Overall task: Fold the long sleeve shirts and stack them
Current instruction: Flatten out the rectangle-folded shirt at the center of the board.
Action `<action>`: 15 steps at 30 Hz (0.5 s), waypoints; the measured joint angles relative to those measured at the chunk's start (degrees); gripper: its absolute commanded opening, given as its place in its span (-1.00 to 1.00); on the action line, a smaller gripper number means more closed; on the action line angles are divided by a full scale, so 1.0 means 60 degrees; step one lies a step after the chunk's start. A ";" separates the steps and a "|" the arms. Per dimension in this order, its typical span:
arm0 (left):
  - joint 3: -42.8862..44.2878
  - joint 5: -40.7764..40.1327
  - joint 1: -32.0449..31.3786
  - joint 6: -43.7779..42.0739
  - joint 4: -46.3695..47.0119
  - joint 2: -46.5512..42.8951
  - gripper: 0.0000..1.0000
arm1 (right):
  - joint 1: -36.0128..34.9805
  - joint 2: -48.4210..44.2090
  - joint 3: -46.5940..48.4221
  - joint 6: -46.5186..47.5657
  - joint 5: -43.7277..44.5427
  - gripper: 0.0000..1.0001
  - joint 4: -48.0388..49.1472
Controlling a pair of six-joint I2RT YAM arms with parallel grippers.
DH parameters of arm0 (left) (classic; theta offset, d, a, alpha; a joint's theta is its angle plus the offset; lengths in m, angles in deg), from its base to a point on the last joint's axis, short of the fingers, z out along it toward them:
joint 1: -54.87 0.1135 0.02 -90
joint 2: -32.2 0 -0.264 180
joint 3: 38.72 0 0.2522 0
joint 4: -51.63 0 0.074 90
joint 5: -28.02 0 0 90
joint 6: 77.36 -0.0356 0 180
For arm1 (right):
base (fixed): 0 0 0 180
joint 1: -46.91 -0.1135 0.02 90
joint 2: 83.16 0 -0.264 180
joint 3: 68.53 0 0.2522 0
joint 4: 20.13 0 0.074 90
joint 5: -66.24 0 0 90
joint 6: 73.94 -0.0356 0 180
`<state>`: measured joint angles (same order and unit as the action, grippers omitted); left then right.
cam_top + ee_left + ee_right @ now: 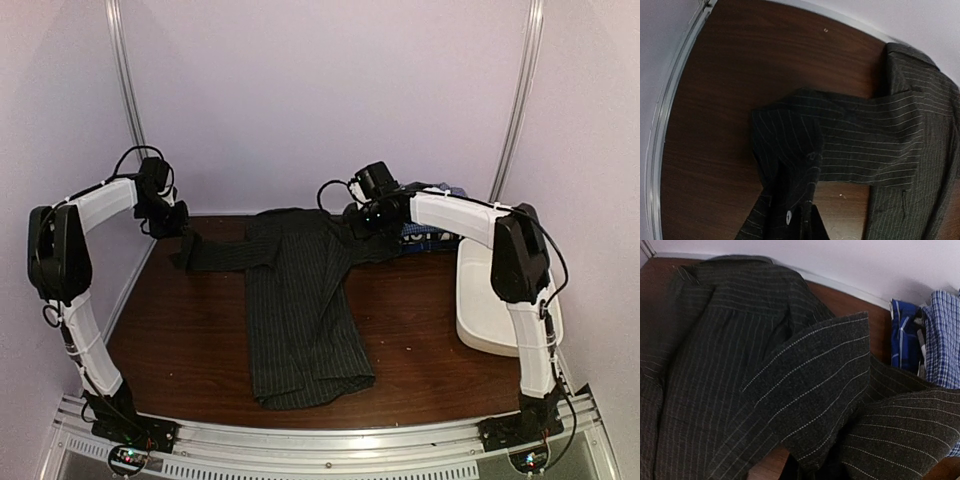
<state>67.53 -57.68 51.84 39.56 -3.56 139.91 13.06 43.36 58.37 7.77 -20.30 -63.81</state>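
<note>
The left end effector (172,222) is pinched narrow on the cuff end of one sleeve of the dark charcoal pinstriped cloth button-up shirt (300,320), holding it lifted off the brown wooden surface (190,340) near the far left corner. The right end effector (360,222) is likewise closed down on the other sleeve, raised near the far edge, to the right of the collar.

The shirt's body lies flat down the middle of the surface, collar toward the back wall and hem toward the arm bases. Both sleeves are drawn out sideways. I judge this is to square the garment and ready the sleeves for folding in across the body, an early fold step with stacking not yet begun for this shirt.

Behind the right arm a blue checked cloth shirt (942,335) lies folded at the far right, touching a brighter blue fabric (901,335) whose kind cannot be told. A white oblong plastic tub (480,310) sits at the right edge, partly covered by the right arm. In both wrist views the fingers are lost in dark cloth, so the exact grip points are hard to make out. A small white button (788,215) shows on the left cuff.
</note>
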 measured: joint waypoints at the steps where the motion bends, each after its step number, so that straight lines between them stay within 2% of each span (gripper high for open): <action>1: -0.0219 -0.0015 0.0018 0.0015 0.0040 0.0047 -1.00 | 0.0025 0.0117 -0.0153 -0.0051 0.0033 -0.93 -0.0073; 5: -0.1206 0.0117 0.0062 0.0091 0.0390 0.0069 -1.00 | 0.0229 0.0266 -0.0856 -0.0270 0.0051 -0.82 -0.0200; 6: -0.1388 0.0153 0.0047 0.0102 0.0492 0.0069 -0.92 | 0.0255 0.0240 -0.1089 -0.0346 0.0029 -0.76 -0.0149; 8: -0.1661 0.0219 -0.0007 0.0109 0.0637 0.0069 -0.52 | 0.0324 0.0178 -0.1617 -0.0455 0.0011 -0.61 -0.0007; 11: -0.1891 0.0270 -0.0084 0.0168 0.0801 0.0022 -0.09 | 0.0339 -0.0058 -0.2568 -0.0627 -0.0131 -0.35 0.0142; 15: -0.2167 0.0153 -0.0215 0.0189 0.0933 -0.0393 0.24 | 0.0138 -0.0878 -0.3745 -0.0805 -0.0270 -0.07 0.0280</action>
<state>54.53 -56.76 50.55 40.70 2.03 137.54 13.89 38.10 35.90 2.94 -21.91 -62.12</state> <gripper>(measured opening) 0.532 0.388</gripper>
